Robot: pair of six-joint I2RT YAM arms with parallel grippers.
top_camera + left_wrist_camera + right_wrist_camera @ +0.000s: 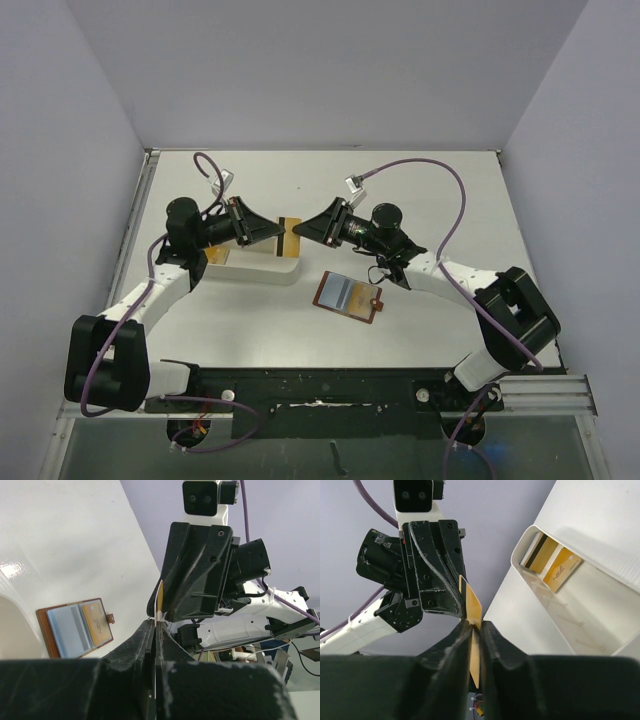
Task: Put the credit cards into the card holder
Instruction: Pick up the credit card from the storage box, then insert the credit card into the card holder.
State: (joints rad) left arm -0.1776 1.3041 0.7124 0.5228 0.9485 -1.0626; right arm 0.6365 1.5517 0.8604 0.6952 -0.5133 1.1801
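While the yellow-orange card (474, 611) hangs in the air beyond the card holder (348, 297) and to its left, both tools are on it. The right gripper (306, 229) pinches its right edge between closed fingers (451, 645). The left gripper (272, 232) meets it from the opposite side, and its own wrist view shows its jaws pressed together on the card's thin edge.

This looks like a hand-over or a regrasp. I judge it goes best if only one gripper lets go, and only once the other's hold is firm and well onto the card's face. The card should then be carried down to the holder with a free edge leading into a pocket. The holder lies open and flat with nothing pinning it, so it may slide under a push; the freed arm could steady it.

A bluish-grey card (67, 630) and an orange one (96, 625) already sit in its pockets. Just left of the holder is a white tray (245, 268), with another yellow, dark-striped card (547, 562) leaning at its end.

Holder and tray both rest on a glossy white table (430, 200), closed in by plain pale lilac walls (330, 70) behind and to either side.
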